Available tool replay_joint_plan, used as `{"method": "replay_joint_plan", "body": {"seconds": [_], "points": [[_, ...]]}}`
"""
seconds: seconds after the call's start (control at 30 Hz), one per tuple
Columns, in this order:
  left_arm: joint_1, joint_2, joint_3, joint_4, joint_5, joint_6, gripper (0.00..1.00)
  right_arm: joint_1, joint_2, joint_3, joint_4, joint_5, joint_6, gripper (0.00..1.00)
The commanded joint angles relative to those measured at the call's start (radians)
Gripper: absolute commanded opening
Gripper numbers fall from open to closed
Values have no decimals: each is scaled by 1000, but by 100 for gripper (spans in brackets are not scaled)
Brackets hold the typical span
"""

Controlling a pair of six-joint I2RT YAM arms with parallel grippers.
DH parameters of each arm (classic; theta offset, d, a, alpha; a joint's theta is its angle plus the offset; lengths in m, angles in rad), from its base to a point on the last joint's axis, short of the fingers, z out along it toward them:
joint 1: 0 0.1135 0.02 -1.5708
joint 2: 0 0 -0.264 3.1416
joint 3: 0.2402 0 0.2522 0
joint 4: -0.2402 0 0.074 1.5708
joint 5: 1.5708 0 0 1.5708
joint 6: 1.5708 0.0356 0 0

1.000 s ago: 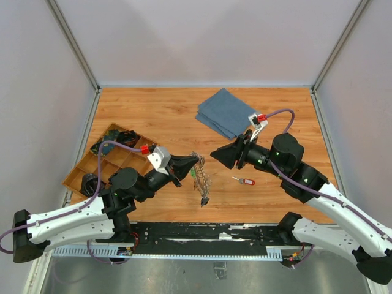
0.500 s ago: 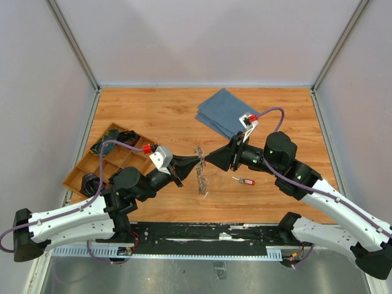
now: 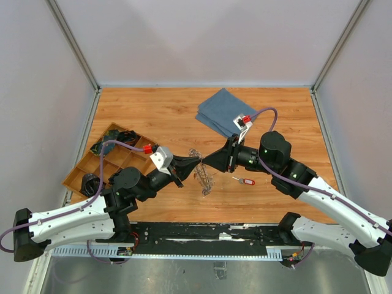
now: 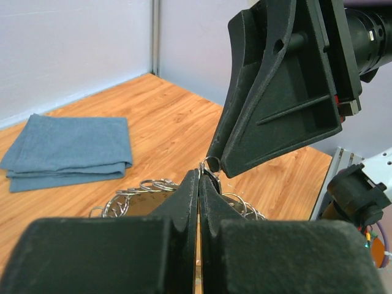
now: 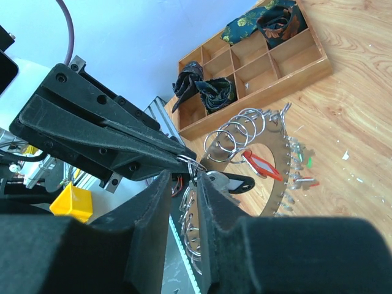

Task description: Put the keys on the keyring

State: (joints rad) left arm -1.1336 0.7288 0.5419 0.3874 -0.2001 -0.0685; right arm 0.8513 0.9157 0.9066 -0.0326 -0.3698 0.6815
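The left gripper (image 4: pixel 199 177) is pinched tight on the keyring (image 3: pixel 204 176), which hangs just below its fingertips; one small split loop (image 4: pixel 211 164) stands out of the pinch, pointing straight at the right gripper (image 5: pixel 184 184); that gripper's fingers stand a narrow slot apart, nose to nose with the left, the loop at the slot's mouth; whether they touch it I cannot tell; a loose red-tagged key (image 3: pixel 245 181) lies on the table below the right gripper, nearer that arm; a second ago the right gripper was a little apart from the left and wider
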Motion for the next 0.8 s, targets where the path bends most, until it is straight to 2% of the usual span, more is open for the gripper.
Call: {"method": "replay_joint_plan", "body": {"seconds": [0.0,0.53,0.77], "points": [[7,-6,21,82,8,-5,1,6,-5,20,41,-14,12,22],[8,-16,20,82,14,-1,1,6,-8,25,6,38,29,1],[8,-17,18,91,19,-1,1,6,-8,41,-67,75,30,1]]}}
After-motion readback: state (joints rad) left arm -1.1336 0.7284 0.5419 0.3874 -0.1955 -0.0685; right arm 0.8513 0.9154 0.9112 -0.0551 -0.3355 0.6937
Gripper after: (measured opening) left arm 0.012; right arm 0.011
